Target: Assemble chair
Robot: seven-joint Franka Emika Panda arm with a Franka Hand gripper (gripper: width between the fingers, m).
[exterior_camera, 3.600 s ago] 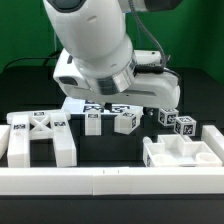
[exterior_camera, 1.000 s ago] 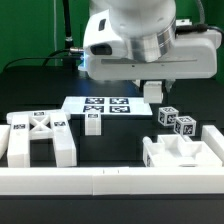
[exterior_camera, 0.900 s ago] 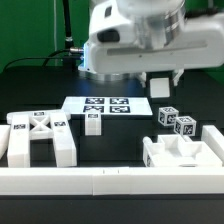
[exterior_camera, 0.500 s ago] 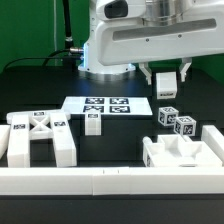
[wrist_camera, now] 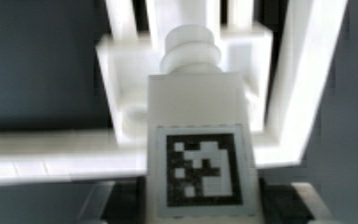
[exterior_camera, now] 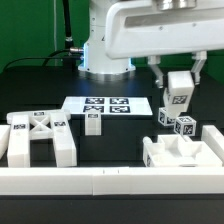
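In the exterior view my gripper point(exterior_camera: 178, 82) hangs at the right, above the table, shut on a white pegged leg point(exterior_camera: 179, 91) whose tag faces the camera. The wrist view shows that leg point(wrist_camera: 201, 120) between my fingers point(wrist_camera: 115, 201), its round peg pointing away, with a white notched block point(wrist_camera: 131, 60) blurred beneath it. That notched block point(exterior_camera: 182, 153) lies at the exterior view's front right. Two small tagged cubes point(exterior_camera: 177, 122) lie just behind it. The X-ribbed panel point(exterior_camera: 38, 136) rests at the left, and a small tagged block point(exterior_camera: 93, 123) stands near the middle.
The marker board point(exterior_camera: 105, 104) lies flat behind the small block. A long white rail point(exterior_camera: 110, 181) runs along the front edge. The robot's base point(exterior_camera: 100, 55) stands at the back, with black cables behind it.
The leg that lay beside the small block is now in my grip. The arm has risen and swung to the exterior view's right, and the leg now hangs higher, above the two small cubes.
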